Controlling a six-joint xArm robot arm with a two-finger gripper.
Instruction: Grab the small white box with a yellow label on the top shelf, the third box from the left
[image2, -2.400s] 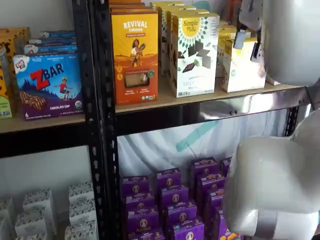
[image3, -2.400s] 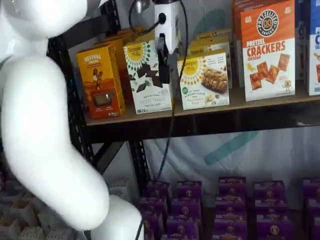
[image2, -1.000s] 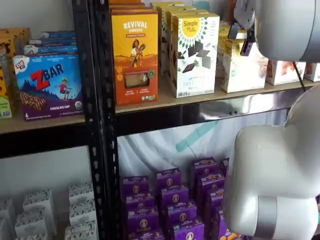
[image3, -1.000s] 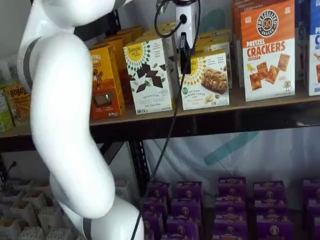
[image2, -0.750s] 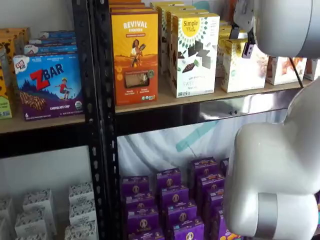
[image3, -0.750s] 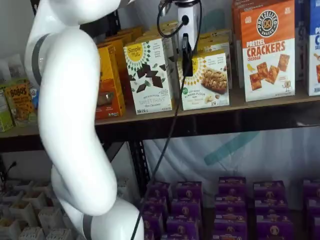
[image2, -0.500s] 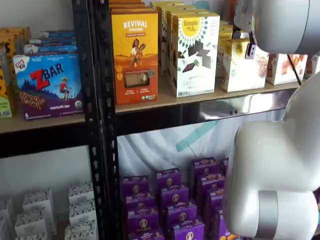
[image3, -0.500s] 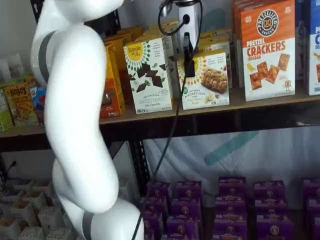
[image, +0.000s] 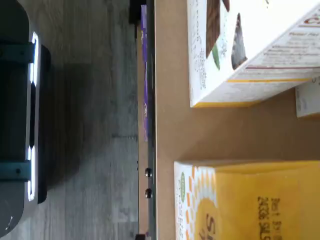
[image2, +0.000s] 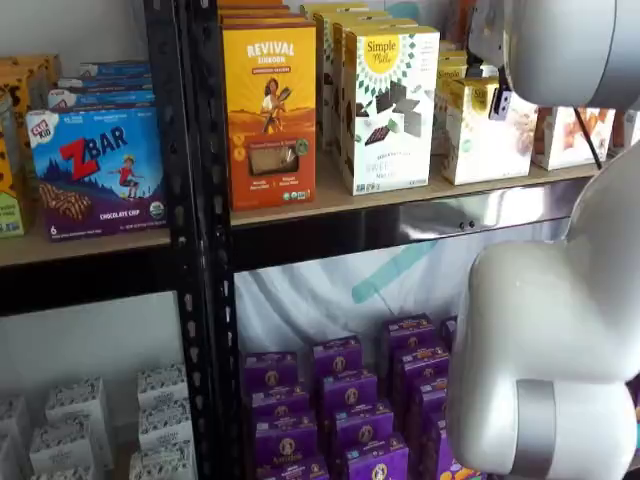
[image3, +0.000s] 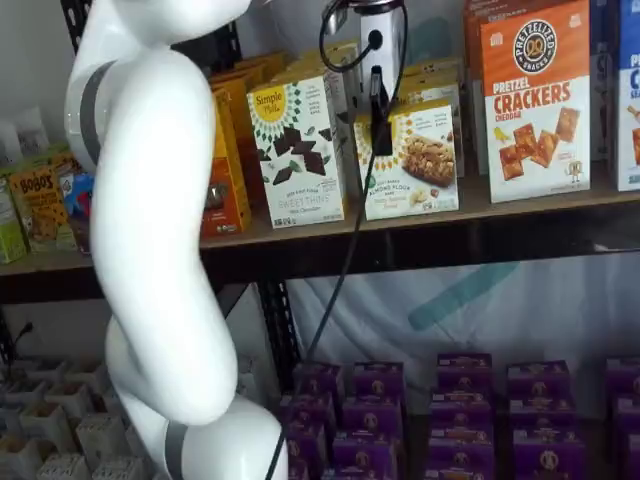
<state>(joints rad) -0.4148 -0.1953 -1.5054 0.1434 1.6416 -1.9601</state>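
Observation:
The small white box (image3: 415, 160) with the yellow band stands on the top shelf (image3: 430, 213), between the taller white box with chocolate squares (image3: 297, 150) and the orange-and-white cracker box (image3: 535, 100). It shows in both shelf views (image2: 487, 135), and its yellow top shows in the wrist view (image: 250, 200). My gripper (image3: 380, 125) hangs right in front of the small box's left front edge. Only one black finger shows, side-on, but the gripper is open. In a shelf view the gripper (image2: 498, 102) shows dark against the box's upper front.
An orange Revival box (image2: 269, 115) stands left of the tall white box (image2: 388, 108). A blue Z Bar box (image2: 97, 170) sits beyond the black upright (image2: 195, 240). Purple boxes (image3: 460, 400) fill the level below. My white arm (image3: 150, 230) covers much of both shelf views.
The gripper has moved right, from in front of the chocolate-squares box to the small white box's left front edge. The arm has swung along with it.

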